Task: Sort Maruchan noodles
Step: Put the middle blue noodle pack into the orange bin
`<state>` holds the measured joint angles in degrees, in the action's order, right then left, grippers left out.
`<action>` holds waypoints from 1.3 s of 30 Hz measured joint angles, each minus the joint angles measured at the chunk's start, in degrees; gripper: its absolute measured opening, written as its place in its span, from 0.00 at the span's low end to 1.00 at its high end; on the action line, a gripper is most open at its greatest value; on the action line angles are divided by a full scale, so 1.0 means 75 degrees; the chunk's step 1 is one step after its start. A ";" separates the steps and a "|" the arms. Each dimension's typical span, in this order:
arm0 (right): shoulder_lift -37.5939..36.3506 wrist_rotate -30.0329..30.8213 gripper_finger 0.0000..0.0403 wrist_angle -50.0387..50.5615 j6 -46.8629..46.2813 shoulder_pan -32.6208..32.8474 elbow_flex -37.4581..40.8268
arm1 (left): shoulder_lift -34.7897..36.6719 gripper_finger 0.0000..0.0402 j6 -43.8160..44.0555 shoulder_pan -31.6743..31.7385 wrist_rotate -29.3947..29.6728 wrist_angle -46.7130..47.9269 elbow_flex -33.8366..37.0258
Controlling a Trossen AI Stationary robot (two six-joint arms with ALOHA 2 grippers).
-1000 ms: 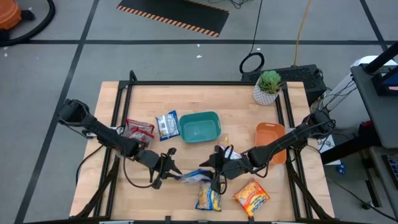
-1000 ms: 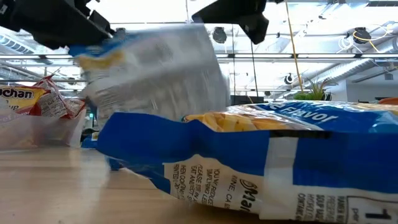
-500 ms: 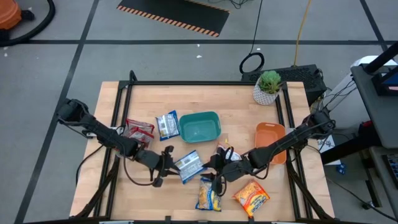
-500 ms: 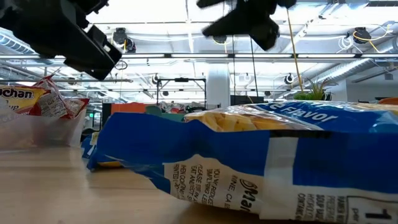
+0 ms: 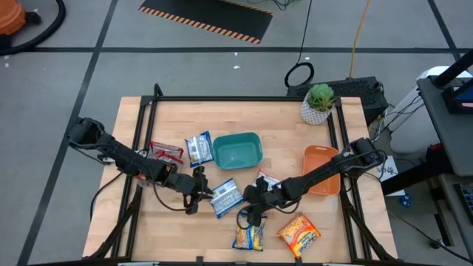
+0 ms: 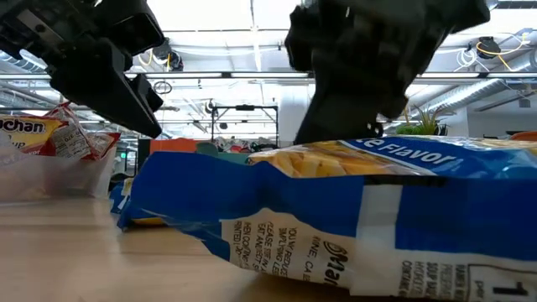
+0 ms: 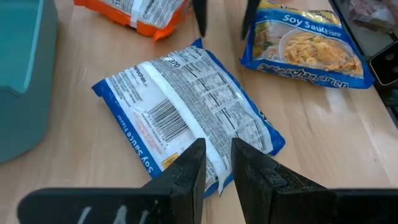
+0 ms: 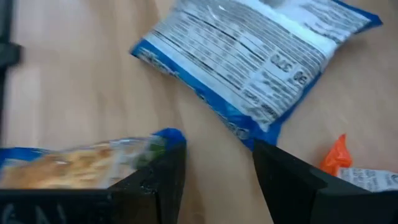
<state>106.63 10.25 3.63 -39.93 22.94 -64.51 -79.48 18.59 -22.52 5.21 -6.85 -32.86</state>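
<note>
A blue-and-white noodle packet [image 5: 226, 196] [image 7: 186, 106] lies back-side up at mid-table. My left gripper [image 5: 206, 193] [image 7: 217, 155] hovers just above its left end. My right gripper [image 5: 246, 214] [image 8: 217, 177] stands open low at the back end of a blue-and-yellow packet [image 5: 249, 235] [image 8: 68, 163] near the front edge. An orange packet [image 5: 298, 233] lies at the front right. A dark red packet [image 5: 167, 154] and another blue-and-white one [image 5: 198, 148] lie left of the bin. My left gripper has nothing between its two fingers, which stand a narrow gap apart. They come slanting down from the table's left. The packet lies flat on the table, label side down.
A teal bin [image 5: 238, 151] stands behind the packets at centre. An orange tray [image 5: 322, 164] sits at the right under my right arm, with a small white-and-orange packet [image 5: 266, 179] beside it. A potted plant [image 5: 319, 103] is at the far right corner.
My right gripper has opened and let go of the blue-and-white packet, then sunk toward the blue-and-yellow packet at the front edge. The packet, stretched in the air between both grippers before, has dropped flat onto the table. My left gripper has tipped and shifted slightly toward the bin.
</note>
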 joint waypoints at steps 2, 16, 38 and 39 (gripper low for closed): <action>0.0089 0.0004 0.45 0.0028 0.0060 -0.0054 0.0000 | 0.0000 0.20 0.0005 0.0017 -0.0003 0.0030 0.0000; 0.0599 0.0707 0.56 -0.0207 0.1170 -0.0105 -0.0006 | 0.0000 0.20 0.0064 0.0014 -0.0009 0.0372 0.0003; 0.0533 0.1678 0.64 -0.1926 0.3536 -0.0163 -0.0006 | -0.0003 0.20 0.0394 -0.0009 -0.0023 0.1413 0.0006; 0.0541 0.1620 0.64 -0.1936 0.3611 -0.0181 -0.0006 | -0.0003 0.20 0.0395 -0.0009 -0.0023 0.1409 0.0003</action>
<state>110.69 22.40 -10.89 -12.85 21.58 -64.55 -79.50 21.55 -22.59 5.04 3.72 -32.84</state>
